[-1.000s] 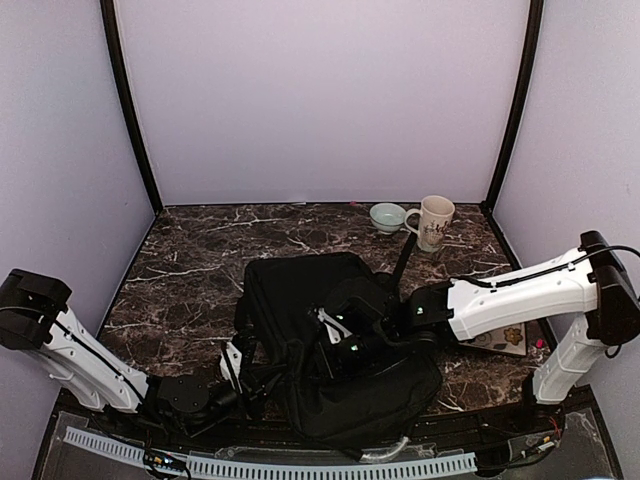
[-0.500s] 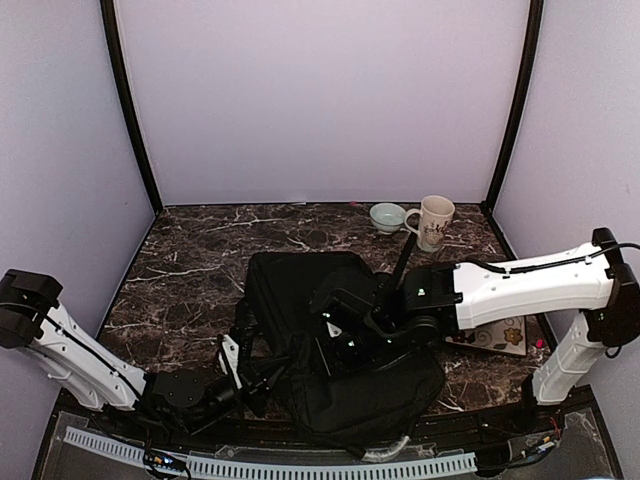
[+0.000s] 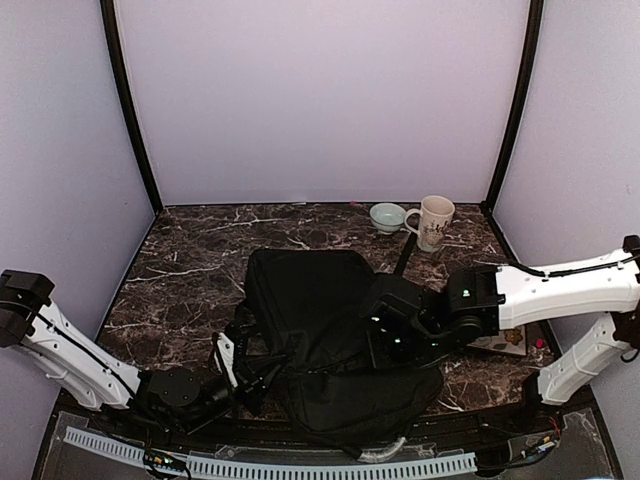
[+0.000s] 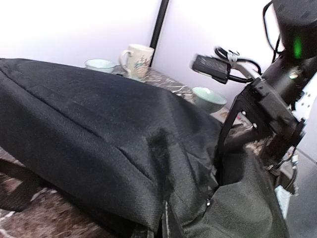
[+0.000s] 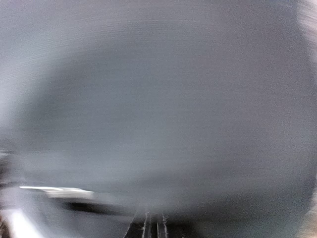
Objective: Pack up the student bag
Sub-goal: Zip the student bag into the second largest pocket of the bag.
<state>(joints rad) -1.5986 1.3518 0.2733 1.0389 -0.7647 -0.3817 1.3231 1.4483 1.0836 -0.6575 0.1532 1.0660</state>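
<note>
The student bag (image 3: 310, 310), large, flat and black, lies in the middle of the marble table, its strap (image 3: 403, 258) running back toward the mug. My left gripper (image 3: 250, 365) sits low at the bag's near-left edge, shut on a fold of its fabric; in the left wrist view the bag (image 4: 99, 129) fills the frame, bunched at the bottom centre. My right gripper (image 3: 380, 335) hovers over the bag's right part. Its jaw tips show close together at the bottom centre of the right wrist view. The right wrist view is mostly grey blur.
A cream mug (image 3: 434, 221) and a pale green bowl (image 3: 387, 216) stand at the back right. A flat patterned book (image 3: 505, 340) lies under the right arm. The left wrist view shows a second green bowl (image 4: 208, 98) behind the bag.
The right arm has drawn back to the right, from the middle of the bag to its right part. The left gripper has stayed shut at the bag's near-left edge and shifted slightly left.
</note>
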